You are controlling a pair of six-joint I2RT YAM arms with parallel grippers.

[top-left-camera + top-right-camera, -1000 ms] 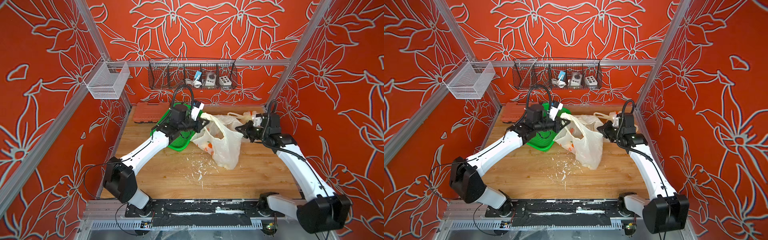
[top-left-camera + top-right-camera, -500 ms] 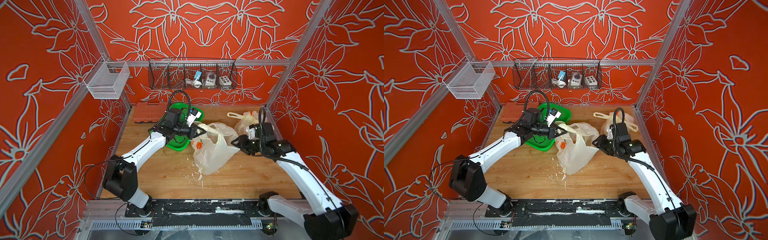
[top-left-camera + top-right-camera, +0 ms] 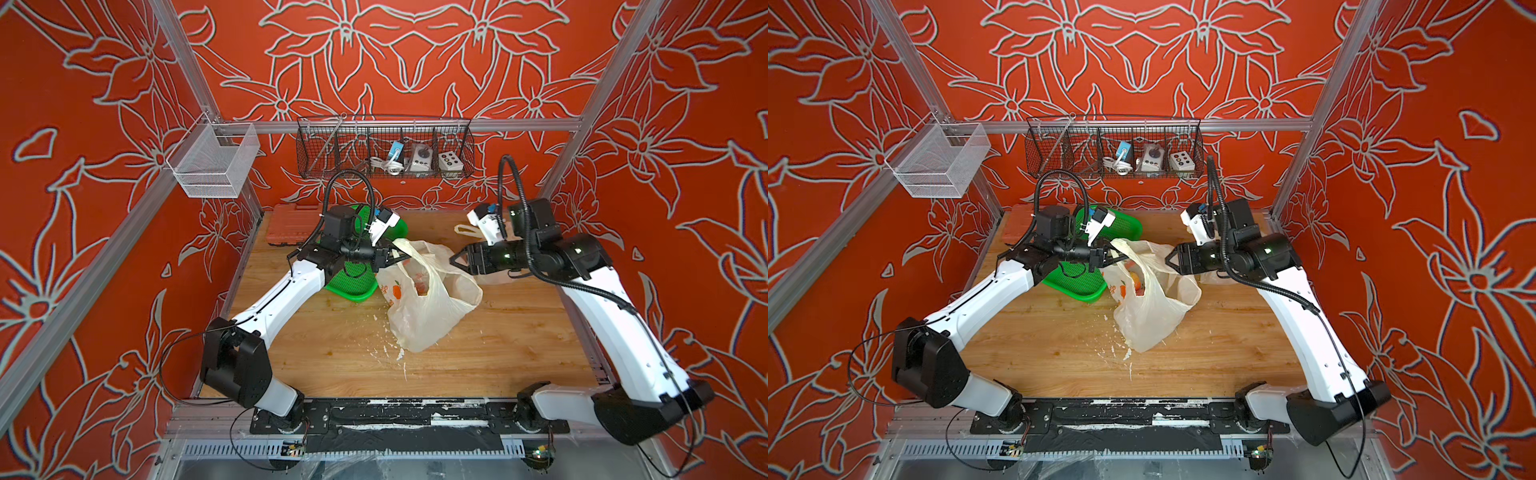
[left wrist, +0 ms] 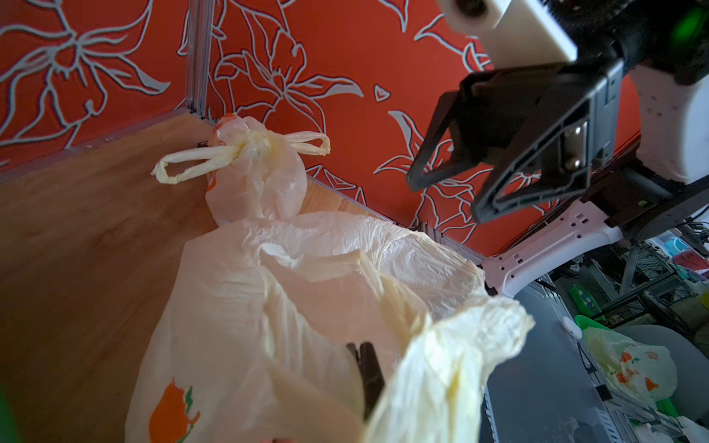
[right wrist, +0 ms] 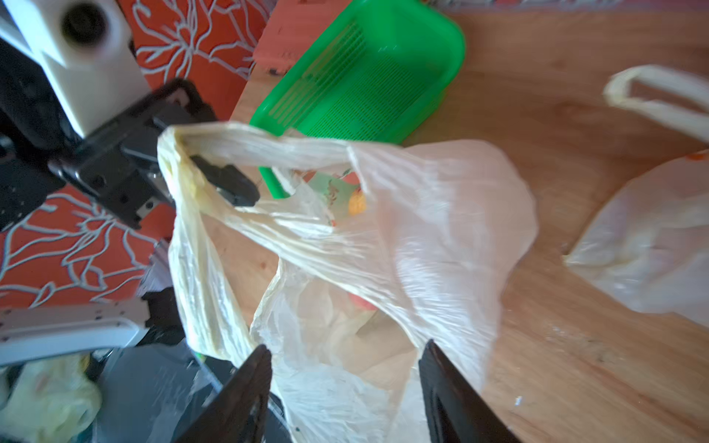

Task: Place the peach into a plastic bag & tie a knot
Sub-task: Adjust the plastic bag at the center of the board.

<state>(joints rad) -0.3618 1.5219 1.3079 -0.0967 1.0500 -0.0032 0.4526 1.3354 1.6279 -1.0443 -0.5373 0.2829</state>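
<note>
- Both top views are bright and evenly lit; the orange walls (image 3: 415, 62) look saturated, with no hard glare.
- Only soft, faint shadows lie on the wooden table (image 3: 332, 365), beside the plastic bag (image 3: 428, 320) and under my arms.
- The frame posts (image 3: 183, 83) lean and bow toward the edges of the top views, and the white wall outlines there carry dark colour fringes.
- My right wrist view is smeared by motion: the bag's folds streak, the green basket (image 5: 364, 69) is fuzzy, and my right gripper (image 5: 345, 347) shows only dark, soft-edged fingers (image 5: 245, 391).
- In my left wrist view the bag's film nearest the lens is pale, washed out and unfocused; farther back, things are sharper.
</note>
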